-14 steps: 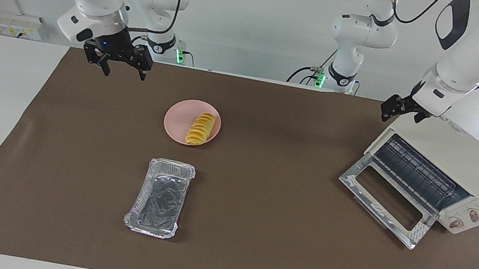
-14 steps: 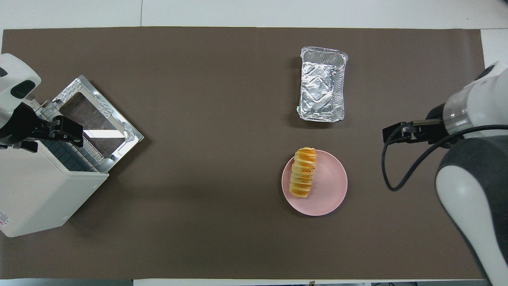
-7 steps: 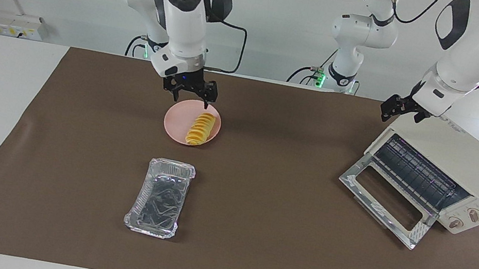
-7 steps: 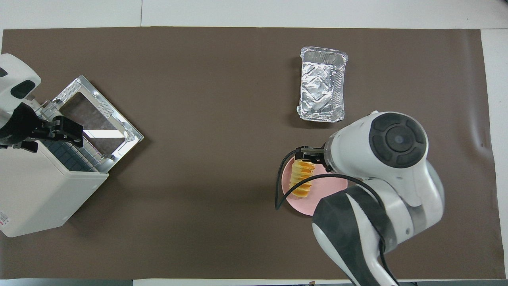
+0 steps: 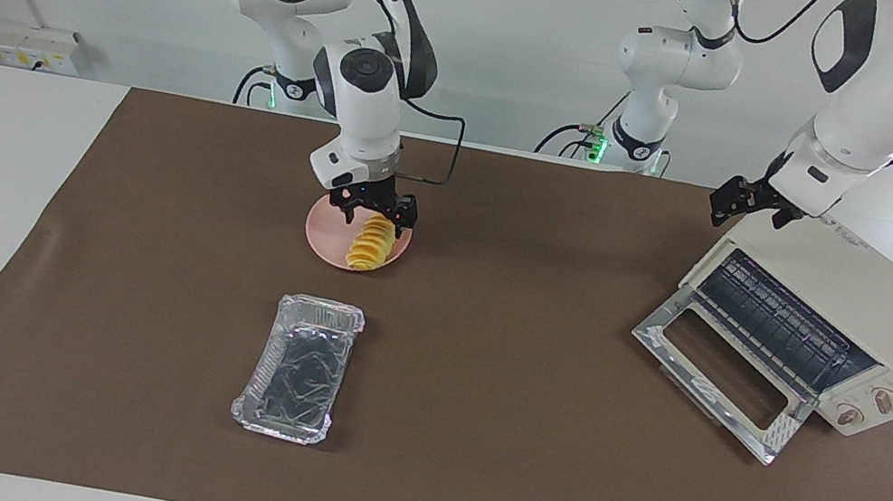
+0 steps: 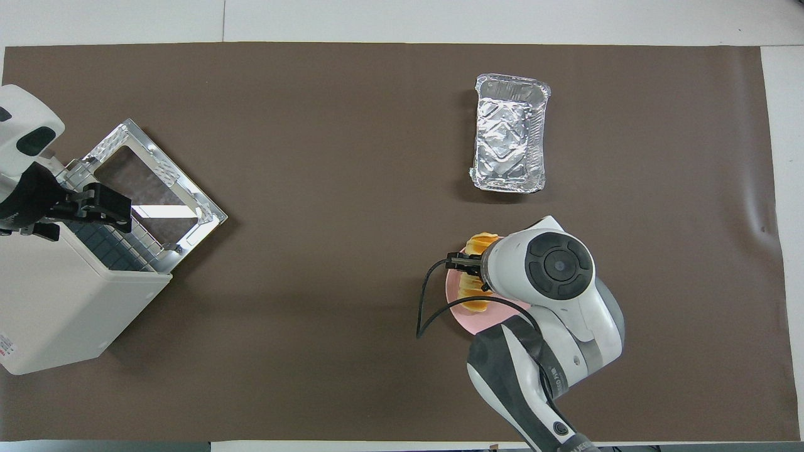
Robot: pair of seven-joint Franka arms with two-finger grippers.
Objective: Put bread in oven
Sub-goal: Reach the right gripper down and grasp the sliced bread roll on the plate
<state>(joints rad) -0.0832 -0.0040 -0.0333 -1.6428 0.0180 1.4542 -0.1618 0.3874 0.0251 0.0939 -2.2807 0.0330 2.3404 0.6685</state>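
Observation:
The bread (image 5: pixel 369 248), a ridged yellow-orange roll, lies on a pink plate (image 5: pixel 320 236) on the brown mat. My right gripper (image 5: pixel 373 215) is low over the plate, open, its fingers on either side of the bread's middle. In the overhead view the right wrist covers the middle of the bread (image 6: pixel 483 241) and part of the plate (image 6: pixel 458 311). The cream-white oven (image 5: pixel 859 305) stands at the left arm's end, its glass door (image 5: pixel 718 376) dropped open and the wire rack showing. My left gripper (image 5: pixel 744 202) waits open over the oven's top edge (image 6: pixel 56 301).
A crinkled silver foil tray (image 5: pixel 300 367) lies farther from the robots than the plate, also seen from overhead as the foil tray (image 6: pixel 509 141). Bare brown mat stretches between the plate and the oven door (image 6: pixel 151 188).
The right arm swung in from the right arm's end of the table to the plate and came down, so its open fingers now straddle the bread. The left arm has not moved.

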